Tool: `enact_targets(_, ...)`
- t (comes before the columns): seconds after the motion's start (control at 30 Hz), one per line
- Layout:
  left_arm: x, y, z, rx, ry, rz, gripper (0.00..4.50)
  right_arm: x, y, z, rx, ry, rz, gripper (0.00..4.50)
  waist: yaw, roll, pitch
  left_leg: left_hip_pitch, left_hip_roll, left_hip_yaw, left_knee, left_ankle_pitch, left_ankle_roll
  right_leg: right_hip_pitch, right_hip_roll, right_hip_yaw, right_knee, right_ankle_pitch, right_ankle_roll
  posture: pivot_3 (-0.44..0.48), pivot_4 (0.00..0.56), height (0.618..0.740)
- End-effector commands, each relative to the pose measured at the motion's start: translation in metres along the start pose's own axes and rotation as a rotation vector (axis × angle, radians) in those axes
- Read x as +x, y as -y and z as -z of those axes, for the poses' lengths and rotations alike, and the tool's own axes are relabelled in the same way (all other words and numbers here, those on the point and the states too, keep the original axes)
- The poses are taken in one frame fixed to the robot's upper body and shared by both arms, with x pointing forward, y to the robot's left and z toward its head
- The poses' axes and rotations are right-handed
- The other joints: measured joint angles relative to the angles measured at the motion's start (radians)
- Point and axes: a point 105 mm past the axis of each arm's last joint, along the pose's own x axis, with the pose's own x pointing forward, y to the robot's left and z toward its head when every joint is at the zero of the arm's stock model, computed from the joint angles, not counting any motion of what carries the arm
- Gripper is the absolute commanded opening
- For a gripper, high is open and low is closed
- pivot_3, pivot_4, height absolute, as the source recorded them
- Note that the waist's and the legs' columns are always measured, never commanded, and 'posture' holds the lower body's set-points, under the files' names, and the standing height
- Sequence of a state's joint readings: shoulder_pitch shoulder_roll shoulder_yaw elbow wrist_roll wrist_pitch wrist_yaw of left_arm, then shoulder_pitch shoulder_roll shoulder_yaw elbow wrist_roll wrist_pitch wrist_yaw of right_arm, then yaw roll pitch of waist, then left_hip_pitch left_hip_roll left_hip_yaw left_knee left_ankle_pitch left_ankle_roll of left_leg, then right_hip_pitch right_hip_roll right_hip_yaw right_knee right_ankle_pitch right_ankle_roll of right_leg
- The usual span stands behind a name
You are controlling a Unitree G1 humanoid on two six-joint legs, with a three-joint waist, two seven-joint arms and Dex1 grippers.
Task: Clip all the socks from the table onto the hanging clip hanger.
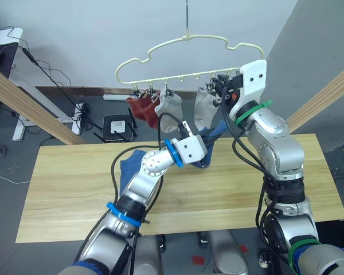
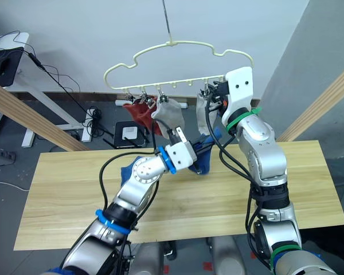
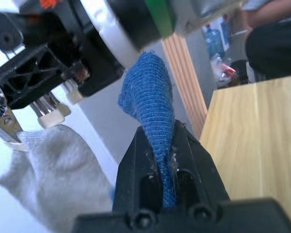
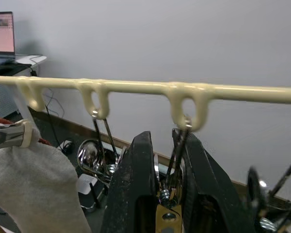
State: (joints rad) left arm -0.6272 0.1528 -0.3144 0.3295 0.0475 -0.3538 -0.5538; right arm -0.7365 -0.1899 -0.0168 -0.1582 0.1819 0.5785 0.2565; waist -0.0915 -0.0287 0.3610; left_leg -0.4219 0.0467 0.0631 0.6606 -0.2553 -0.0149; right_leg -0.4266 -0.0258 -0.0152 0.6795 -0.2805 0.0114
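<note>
From the head, the clip hanger (image 1: 186,60) is hanging above the table (image 1: 74,189), carrying red socks (image 1: 142,109) and grey socks (image 1: 171,106). At the left wrist, the left end effector (image 3: 160,160) is pinching a blue sock (image 3: 153,111). At the right wrist, the right end effector (image 4: 167,187) is squeezing a metal clip (image 4: 177,150).

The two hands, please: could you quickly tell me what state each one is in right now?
Left hand: closed on a blue sock, lifted toward the clip hanger.
Right hand: closed on a metal clip of the hanger.
</note>
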Motion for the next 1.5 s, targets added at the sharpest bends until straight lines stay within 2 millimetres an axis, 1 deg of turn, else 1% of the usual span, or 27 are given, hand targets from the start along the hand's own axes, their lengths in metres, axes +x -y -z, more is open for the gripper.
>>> enact_targets(0.03, 0.013, -0.011, 0.004, 0.055, 0.003, -0.085, 0.00, -0.004, -0.006, -0.025, -0.005, 0.089, -0.017, 0.26, 0.001, 0.000, 0.000, 0.000, 0.000, 0.000, 0.001, 0.000, 0.000, 0.000, 0.000, 0.000, 0.000, 0.000, 0.000, -0.206, 0.383, 0.740)
enact_targets(0.13, 0.018, -0.014, 0.010, 0.078, -0.010, -0.124, 0.00, -0.004, -0.007, -0.026, 0.001, 0.089, -0.021, 0.26, 0.001, 0.000, 0.000, -0.001, -0.001, 0.000, 0.001, -0.001, 0.001, 0.000, 0.000, 0.000, -0.001, 0.000, 0.000, -0.208, 0.383, 0.740)
enact_targets(0.23, 0.021, -0.021, 0.011, 0.091, -0.012, -0.179, 0.00, -0.005, -0.009, -0.027, 0.015, 0.085, -0.029, 0.26, 0.001, 0.000, 0.000, -0.001, 0.000, 0.000, 0.001, 0.000, 0.001, 0.000, 0.000, 0.000, -0.001, 0.000, 0.000, -0.209, 0.383, 0.740)
enact_targets(0.53, 0.028, -0.037, 0.001, 0.114, 0.020, -0.251, 0.00, -0.006, -0.012, -0.026, 0.023, 0.070, -0.037, 0.26, 0.001, 0.000, 0.000, -0.004, 0.000, 0.000, 0.001, 0.001, -0.002, -0.004, -0.001, -0.001, 0.000, 0.000, 0.000, -0.209, 0.383, 0.740)
enact_targets(0.8, 0.028, -0.038, 0.001, 0.102, 0.020, -0.272, 0.00, -0.006, -0.012, -0.023, 0.028, 0.055, -0.036, 0.26, 0.001, 0.000, 0.000, -0.005, 0.000, 0.001, 0.001, 0.002, -0.003, -0.005, -0.001, -0.001, 0.000, 0.000, 0.000, -0.209, 0.378, 0.740)
enact_targets(1.0, 0.034, -0.041, -0.005, 0.091, 0.032, -0.296, 0.00, -0.006, -0.015, -0.016, 0.048, 0.021, -0.047, 0.26, 0.001, 0.000, 0.000, -0.005, 0.000, 0.001, 0.002, 0.002, -0.003, -0.005, -0.001, -0.001, 0.000, 0.000, 0.000, -0.203, 0.382, 0.740)
enact_targets(1.27, 0.037, -0.044, -0.008, 0.072, 0.040, -0.320, 0.00, -0.008, -0.012, -0.015, 0.048, 0.015, -0.027, 0.26, 0.001, 0.000, 0.000, -0.005, 0.000, 0.002, 0.002, 0.002, -0.003, -0.005, -0.001, 0.000, 0.000, 0.000, 0.000, -0.203, 0.382, 0.740)
enact_targets(1.4, 0.038, -0.045, -0.009, 0.064, 0.039, -0.327, 0.00, -0.009, -0.011, -0.018, 0.056, 0.028, -0.015, 1.75, 0.001, 0.000, 0.000, -0.005, 0.000, 0.002, 0.002, 0.002, -0.003, -0.005, -0.001, 0.000, 0.000, 0.000, 0.000, -0.203, 0.382, 0.740)
enact_targets(1.43, 0.038, -0.044, -0.008, 0.064, 0.036, -0.323, 0.00, -0.010, -0.011, -0.018, 0.057, 0.030, -0.015, 1.96, 0.001, 0.000, 0.000, -0.005, 0.000, 0.002, 0.002, 0.002, -0.003, -0.005, -0.001, 0.000, 0.000, 0.000, 0.000, -0.203, 0.382, 0.740)
enact_targets(1.47, 0.039, -0.043, -0.006, 0.056, 0.026, -0.315, 0.00, -0.011, -0.010, -0.020, 0.059, 0.034, -0.014, 2.35, 0.001, 0.000, 0.000, -0.005, 0.000, 0.002, 0.002, 0.002, -0.003, -0.005, -0.001, 0.000, 0.000, 0.000, 0.000, -0.202, 0.386, 0.740)
enact_targets(1.5, 0.039, -0.041, -0.005, 0.045, 0.020, -0.309, 0.00, -0.013, -0.010, -0.021, 0.060, 0.037, -0.014, 2.63, 0.001, 0.000, 0.000, -0.005, 0.000, 0.002, 0.002, 0.002, -0.003, -0.005, -0.001, 0.000, 0.001, 0.000, 0.000, -0.202, 0.386, 0.740)
